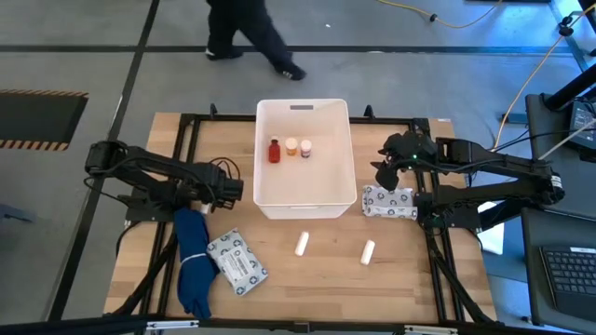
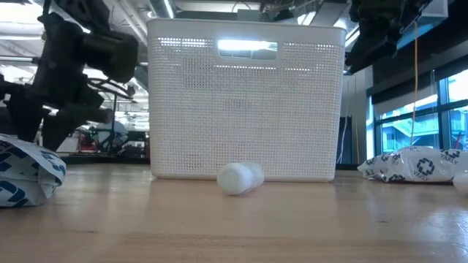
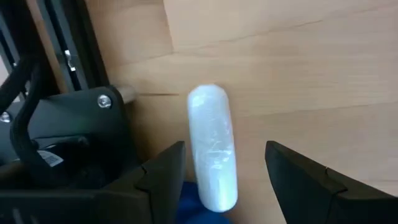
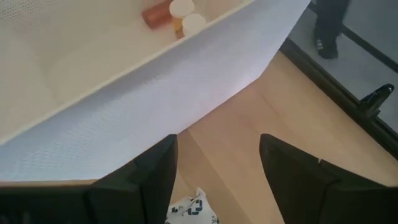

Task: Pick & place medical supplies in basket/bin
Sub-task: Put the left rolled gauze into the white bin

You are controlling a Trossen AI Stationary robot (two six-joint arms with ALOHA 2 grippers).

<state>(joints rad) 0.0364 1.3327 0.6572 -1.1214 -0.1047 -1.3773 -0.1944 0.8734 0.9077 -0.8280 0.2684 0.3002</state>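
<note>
The right end effector [image 1: 386,173] hovered open and empty high above the table, behind the white printed packet [image 1: 389,202], which lay on the tabletop [image 1: 317,279] just to the right of the white basket's near right corner, long axis across the table. The left end effector [image 1: 233,186], also open and empty, waited beside the basket's left side.

- The table [image 1: 326,279] is pale wood, smooth and matt, with faint grain.
- The basket [image 2: 245,102] beside the right gripper [image 4: 217,180] is white plastic, its walls finely perforated like mesh.
- A white cylinder [image 3: 213,146] between the left gripper [image 3: 224,186] fingers looks wrapped in glossy clear film.
- The gripper fingers [image 4: 292,174] are dark matt plastic.
- The packet [image 2: 413,164] looks soft and crinkled.
</note>
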